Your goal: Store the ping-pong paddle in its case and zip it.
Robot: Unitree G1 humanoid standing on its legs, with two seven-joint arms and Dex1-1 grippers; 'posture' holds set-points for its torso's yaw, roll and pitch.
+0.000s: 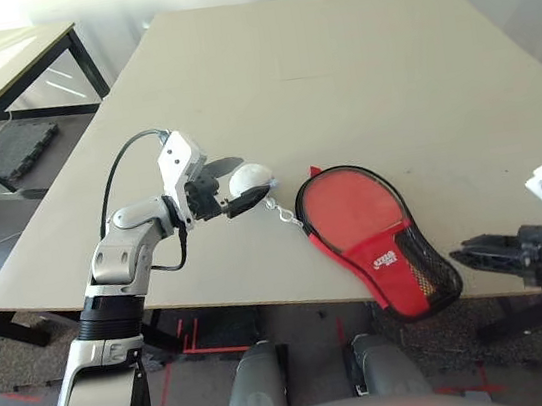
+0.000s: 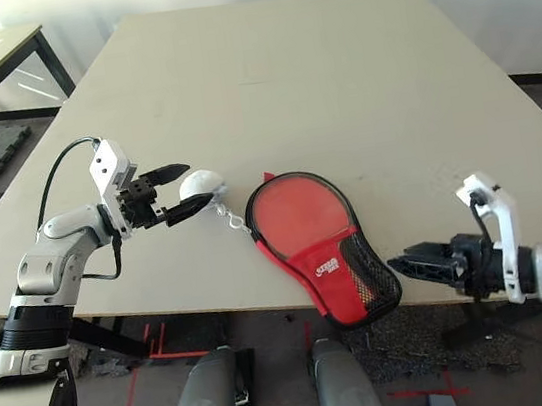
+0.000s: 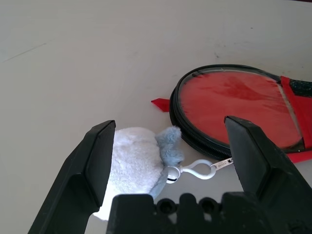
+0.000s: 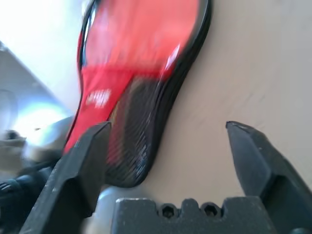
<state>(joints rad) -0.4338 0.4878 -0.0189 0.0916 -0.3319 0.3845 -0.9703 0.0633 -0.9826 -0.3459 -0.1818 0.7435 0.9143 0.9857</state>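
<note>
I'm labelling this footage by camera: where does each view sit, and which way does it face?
Left eye view: on the head, facing down at the table; both forearms show.
Right eye view: its stereo twin, same scene.
Left wrist view: looks along the open left tool at the pom-pom.
Right wrist view: looks along the open right tool at the case.
All four views share the case.

Left arm (image 1: 110,276): silver shell, black joint rings, black cable looped to white wrist bracket. Grippers (image 1: 231,183): black wedge fingers, hex screws along base.
</note>
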